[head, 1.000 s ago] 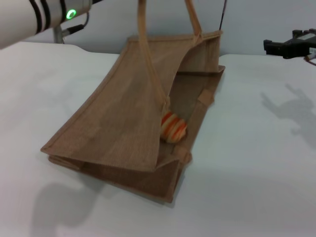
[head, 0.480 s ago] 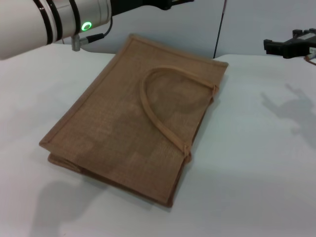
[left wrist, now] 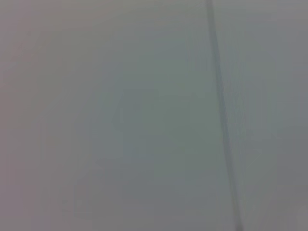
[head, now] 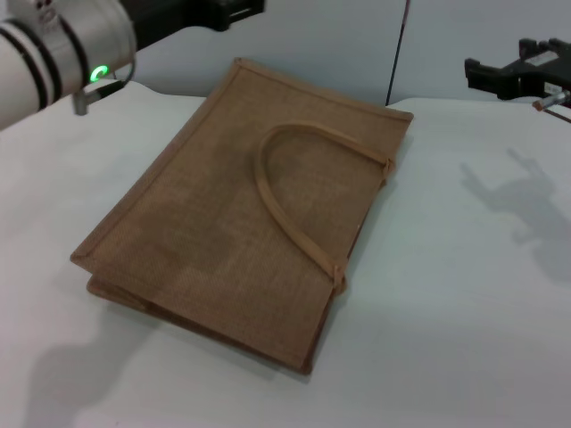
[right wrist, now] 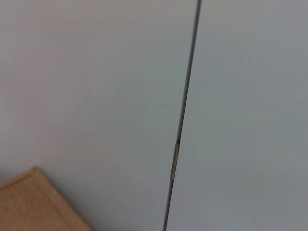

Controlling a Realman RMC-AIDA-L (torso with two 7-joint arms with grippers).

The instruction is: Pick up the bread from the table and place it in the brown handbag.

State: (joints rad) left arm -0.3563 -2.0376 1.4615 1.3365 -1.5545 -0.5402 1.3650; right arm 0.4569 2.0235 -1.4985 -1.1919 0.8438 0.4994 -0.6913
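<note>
Left arm casing: a rounded glossy white cylindrical shell (head: 40, 62) in the upper left of the head view.
Bands: three thin black rings (head: 31, 67) wrap around the white shell.
Indicator: a small round green light (head: 99, 72) glows on the shell's grey end section.
Fitting: a short grey metal stub (head: 82, 104) juts from beneath the light.
Left wrist section: a black blocky housing (head: 210, 12) at the top edge.
Right gripper: a black angular, bracket-like mechanical assembly (head: 522, 71) in the upper right of the frame, with a thin red-and-white lead (head: 555, 104) at its edge.
</note>
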